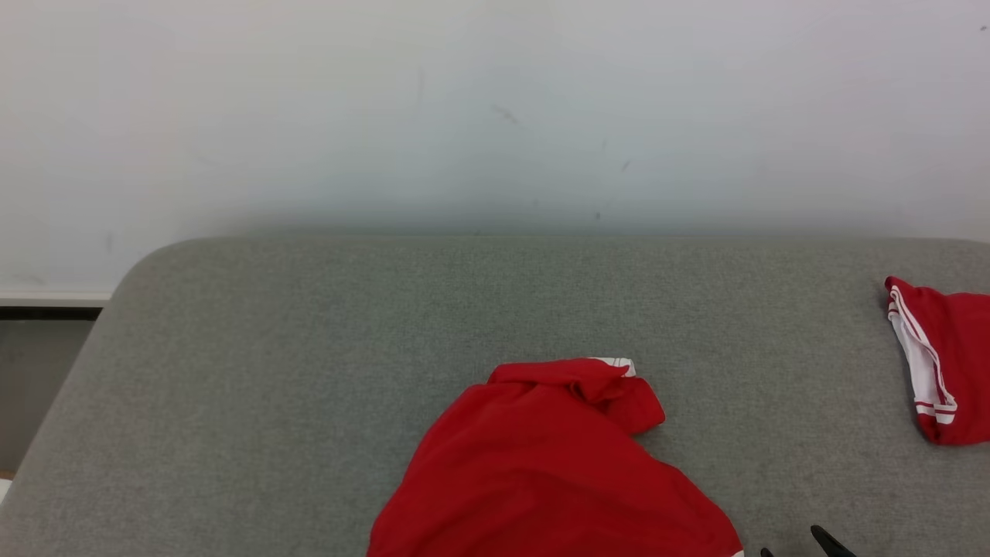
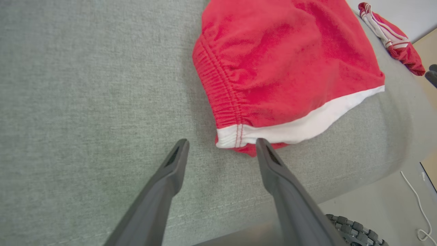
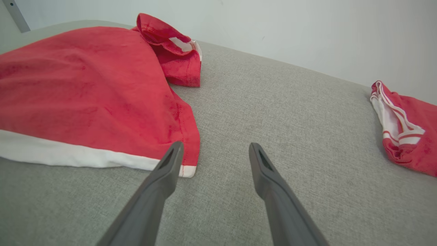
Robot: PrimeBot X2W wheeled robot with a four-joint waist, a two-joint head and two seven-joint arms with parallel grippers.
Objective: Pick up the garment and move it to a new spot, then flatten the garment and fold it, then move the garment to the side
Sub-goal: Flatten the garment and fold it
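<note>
A crumpled red garment (image 1: 541,464) with a white band lies at the near middle of the grey padded surface (image 1: 309,348). In the left wrist view the garment (image 2: 286,58) shows its elastic waist seam and white edge. My left gripper (image 2: 222,142) stands open, its fingertips either side of the garment's near corner, just short of it. My right gripper (image 3: 215,146) is open too, beside the other corner of the garment (image 3: 82,89), its left finger over the white hem. Its dark fingertips (image 1: 824,535) peek in at the bottom right of the head view.
A second red garment with white stripes (image 1: 951,363) (image 3: 409,136) (image 2: 392,37) lies at the surface's right edge. A pale wall runs behind. The surface's rounded front edge, a treaded wheel (image 2: 355,229) and a white cable (image 2: 416,205) on the floor show below.
</note>
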